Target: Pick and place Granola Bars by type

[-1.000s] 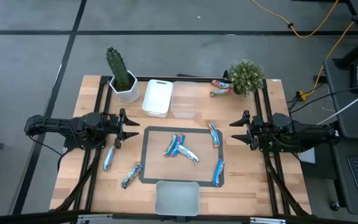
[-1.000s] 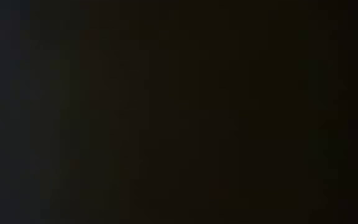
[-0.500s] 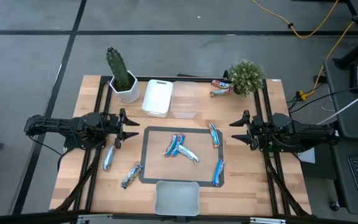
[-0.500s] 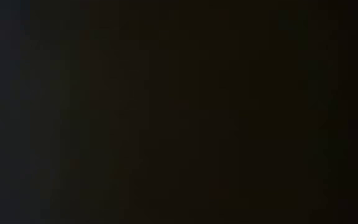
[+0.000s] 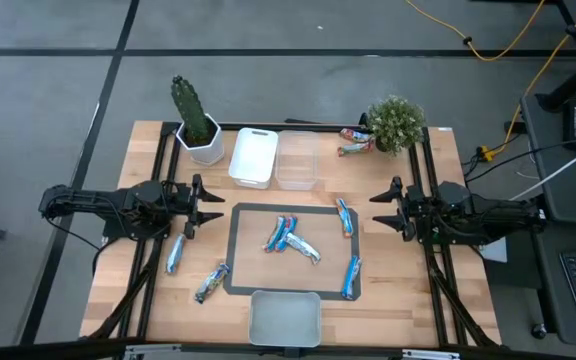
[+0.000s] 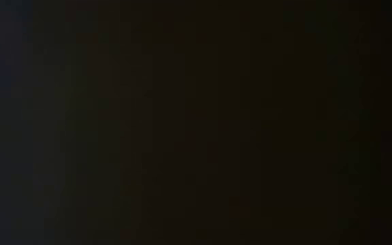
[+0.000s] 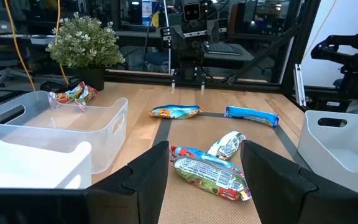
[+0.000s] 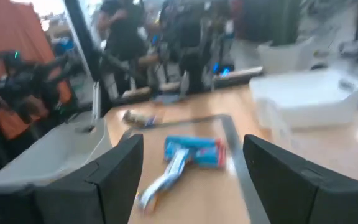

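Nothing has moved since the earlier frame. The left gripper [image 5: 211, 208] waits with fingers released; blue and silver Granola Bars [image 5: 290, 238] lie on the tabletop [image 5: 148, 300] mat; the right gripper [image 5: 380, 209] seems released too.

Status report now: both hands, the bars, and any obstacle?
Left hand open, empty, left of mat. Right hand open, empty, right of mat. Bars loose, unsorted. Nothing in the way.

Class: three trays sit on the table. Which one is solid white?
The white tray beside the cactus pot; the clear tray next to it is translucent and the near-edge tray is light grey.
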Controlling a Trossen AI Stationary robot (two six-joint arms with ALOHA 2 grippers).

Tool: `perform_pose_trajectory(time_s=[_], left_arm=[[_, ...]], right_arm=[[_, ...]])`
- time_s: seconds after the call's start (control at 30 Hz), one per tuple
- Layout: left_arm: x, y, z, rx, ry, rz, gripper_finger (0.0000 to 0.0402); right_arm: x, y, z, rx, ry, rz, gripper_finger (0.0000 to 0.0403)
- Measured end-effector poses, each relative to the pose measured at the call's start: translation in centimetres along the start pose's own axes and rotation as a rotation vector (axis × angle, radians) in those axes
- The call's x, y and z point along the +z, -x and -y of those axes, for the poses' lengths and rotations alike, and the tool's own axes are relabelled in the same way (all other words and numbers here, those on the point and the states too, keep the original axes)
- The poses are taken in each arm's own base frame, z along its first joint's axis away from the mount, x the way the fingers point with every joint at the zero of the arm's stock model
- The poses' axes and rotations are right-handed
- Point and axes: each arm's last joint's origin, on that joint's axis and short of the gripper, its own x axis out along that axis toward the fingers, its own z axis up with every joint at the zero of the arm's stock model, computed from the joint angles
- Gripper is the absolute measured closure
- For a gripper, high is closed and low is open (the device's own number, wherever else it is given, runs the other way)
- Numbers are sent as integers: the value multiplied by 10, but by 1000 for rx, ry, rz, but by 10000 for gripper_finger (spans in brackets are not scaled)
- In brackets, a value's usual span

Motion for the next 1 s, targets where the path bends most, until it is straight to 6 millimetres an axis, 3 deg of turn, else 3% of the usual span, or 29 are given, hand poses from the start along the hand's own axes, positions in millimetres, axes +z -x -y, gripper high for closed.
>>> perform_pose_trajectory(time_s=[0.3, 0.5, 0.73, 0.93, 1.0], left_arm=[[4, 0, 0, -7, 17, 40, 210], [6, 0, 0, -6, 156, 66, 210], [23, 3, 0, -5, 433, 249, 210], [26, 4, -4, 136, 476, 308, 210], [39, 7, -2, 115, 477, 334, 213]], right_arm=[[7, 0, 0, -35, 1, 75, 125], [8, 0, 0, -32, 4, 85, 125], [8, 0, 0, -49, 83, 86, 125], [9, 0, 0, -49, 104, 95, 125], [9, 0, 0, -50, 106, 96, 125]])
